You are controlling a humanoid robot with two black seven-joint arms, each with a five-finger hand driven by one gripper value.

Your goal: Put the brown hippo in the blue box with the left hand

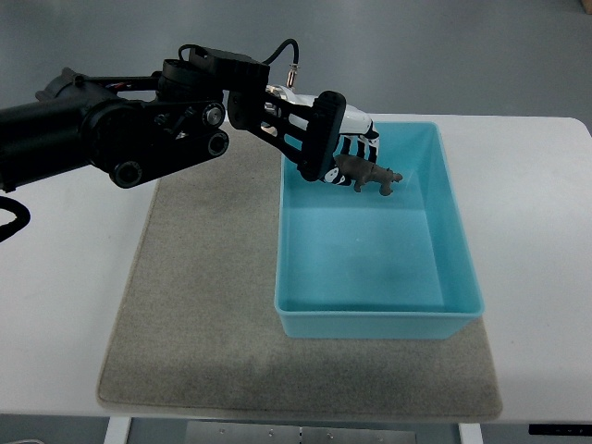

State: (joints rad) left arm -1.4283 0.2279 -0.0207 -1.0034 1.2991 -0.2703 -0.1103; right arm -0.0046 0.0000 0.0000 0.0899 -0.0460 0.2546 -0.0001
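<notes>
The brown hippo [368,174] hangs above the far left part of the blue box [453,217], held in the fingers of my left hand [344,148]. That hand is black and white, and its black arm reaches in from the picture's left edge. The hippo's legs point down toward the box floor, and it is above the floor, not resting on it. Part of the hippo's rear is hidden behind the fingers. My right hand does not show.
The blue box stands on a grey mat [203,305] that lies on a white table [65,277]. A black cable [11,222] loops at the left edge. The table's front edge runs along the bottom of the picture.
</notes>
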